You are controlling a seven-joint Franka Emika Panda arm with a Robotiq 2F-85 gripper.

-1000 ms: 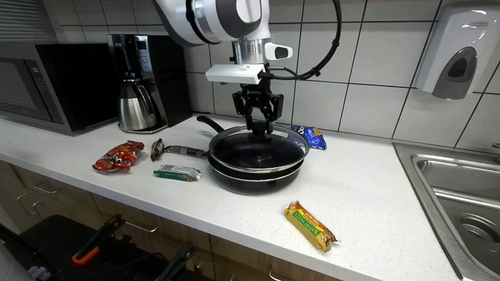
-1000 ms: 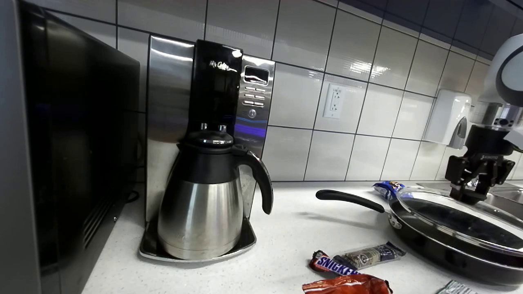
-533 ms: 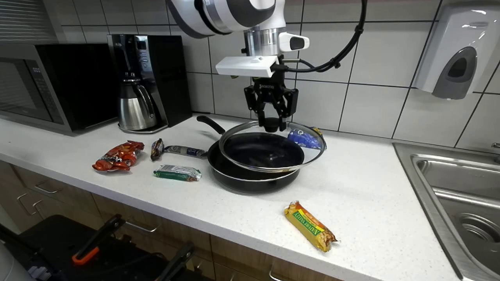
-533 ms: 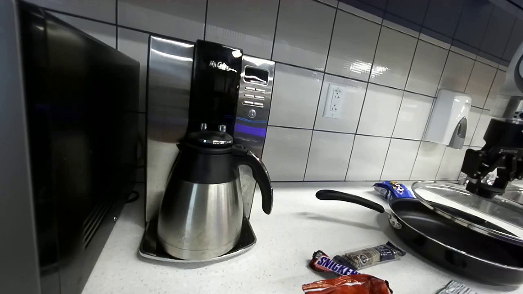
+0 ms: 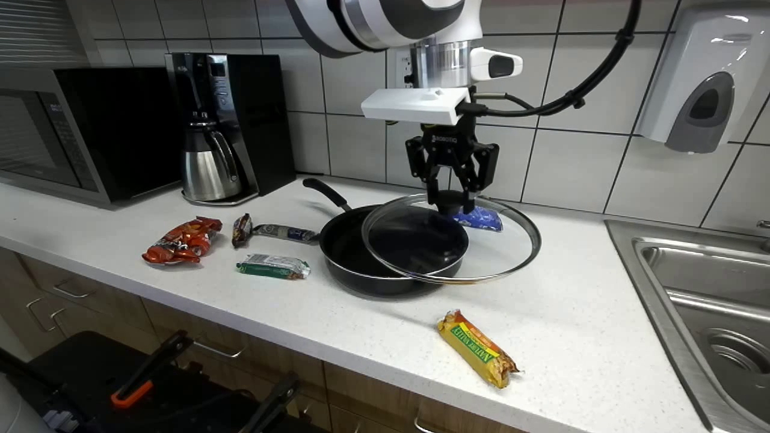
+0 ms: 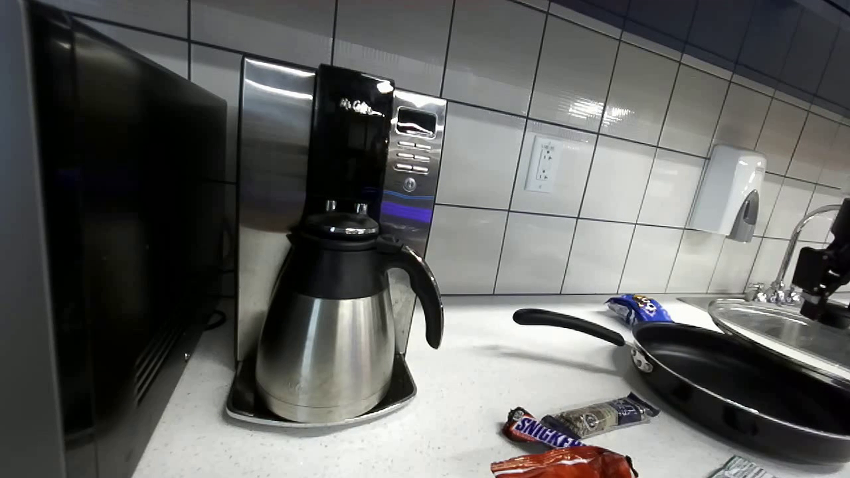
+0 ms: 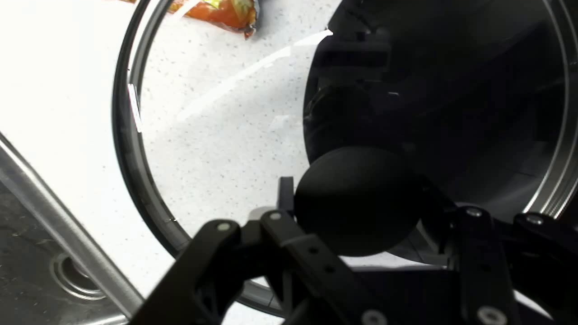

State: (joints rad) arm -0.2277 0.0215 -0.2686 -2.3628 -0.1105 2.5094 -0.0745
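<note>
My gripper (image 5: 450, 203) points down and is shut on the round black knob (image 7: 354, 194) of a clear glass lid (image 5: 499, 255). One finger presses each side of the knob in the wrist view; the far finger is dark there. Held in the air, the metal-rimmed lid overlaps only part of the black frying pan (image 5: 349, 243) in an exterior view. The pan's near side lies uncovered in an exterior view, where the lid (image 6: 777, 325) is cut by the frame edge. Through the glass, a blue snack bag (image 5: 481, 219) shows behind.
A yellow granola bar (image 5: 478, 349) lies in front of the pan. Left of it are a green-wrapped bar (image 5: 274, 266), a red bag (image 5: 183, 240) and small bars. Coffee maker (image 6: 345, 199) and microwave (image 5: 84, 126) stand left; a sink (image 5: 716, 300) is right, the tiled wall behind.
The gripper has carried the lid rightward from above the pan, exposing more of the pan's inside. The pan and snacks stay in place.
</note>
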